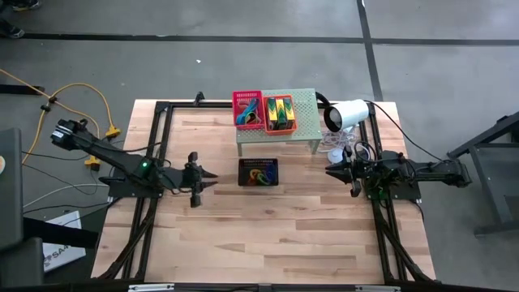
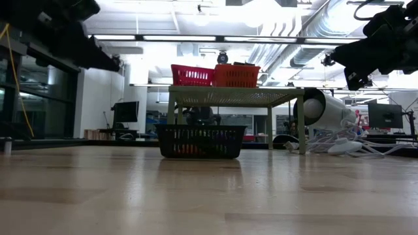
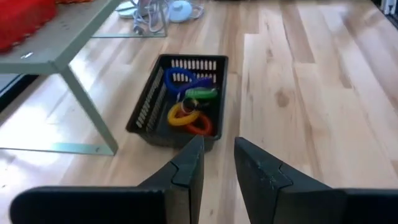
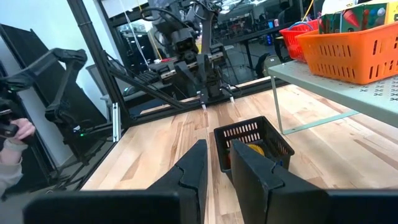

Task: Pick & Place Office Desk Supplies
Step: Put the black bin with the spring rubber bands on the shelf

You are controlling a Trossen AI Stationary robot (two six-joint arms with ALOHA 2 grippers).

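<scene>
The left gripper (image 1: 197, 179) hangs above the bare table (image 1: 268, 235), and it holds nothing. Its fingers (image 3: 186, 171) stand a little apart, with a narrow empty gap between them. Ahead of this gripper, near but not touching, sits the black basket (image 1: 259, 172) on the table. In the basket lie the loops (image 3: 189, 118): blue, green, yellow and orange ones, all close together.

The right gripper (image 1: 344, 172) hangs on the other side of the black basket, also empty. Its fingers (image 4: 193, 168) show a narrow gap with nothing inside. The black basket is in front of it, near, and lower than the fingertips.

Beside the black basket, seen from both grippers, stands the green shelf (image 1: 306, 104). On top of it are the red basket (image 1: 247, 109) and the orange basket (image 1: 280, 113), just beside each other. The wedges (image 1: 281, 112), yellow and green, lie in the orange basket. Some blue and yellow things lie in the red basket, but what they are I cannot tell.

The white lamp (image 1: 347, 114) lies near the right gripper, beside the shelf.
</scene>
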